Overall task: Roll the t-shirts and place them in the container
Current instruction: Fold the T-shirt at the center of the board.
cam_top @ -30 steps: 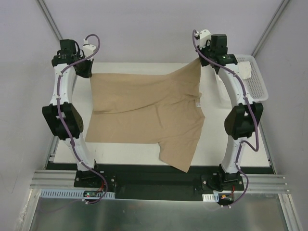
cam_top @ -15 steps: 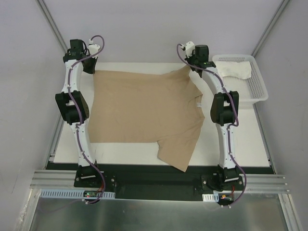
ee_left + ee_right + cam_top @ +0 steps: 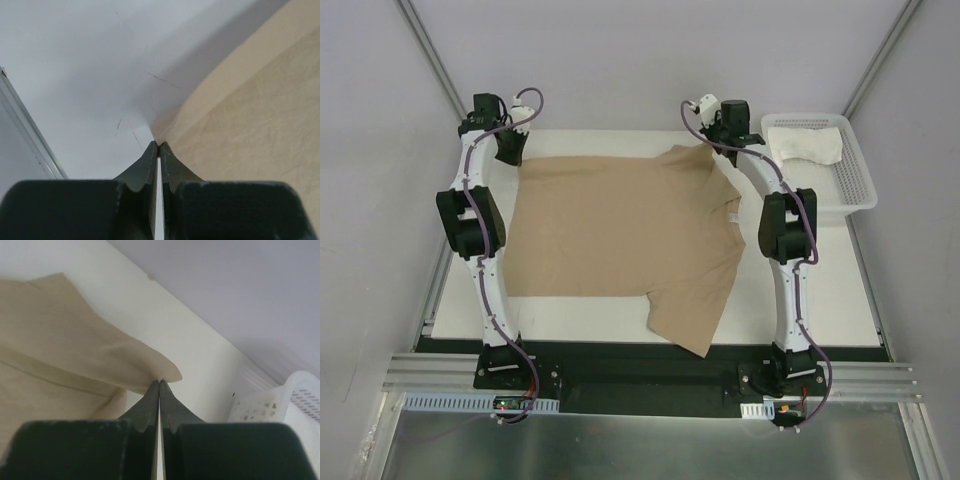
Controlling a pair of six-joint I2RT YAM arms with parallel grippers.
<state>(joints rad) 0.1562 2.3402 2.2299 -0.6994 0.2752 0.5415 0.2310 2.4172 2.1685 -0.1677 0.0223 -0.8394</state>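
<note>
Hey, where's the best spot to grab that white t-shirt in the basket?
Probably pinch a fold on top of the white t-shirt, coming straight down: it lies bunched at the far end of the basket, whose walls block a sideways approach.

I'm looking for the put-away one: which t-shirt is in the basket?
The white t-shirt, bunched up in the basket; the tan t-shirt lies spread out on the table instead.

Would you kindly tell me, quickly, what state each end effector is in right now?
Left end effector: closed, pinching the far left corner of the tan t-shirt.
Right end effector: closed, pinching the same shirt's far right edge.
</note>
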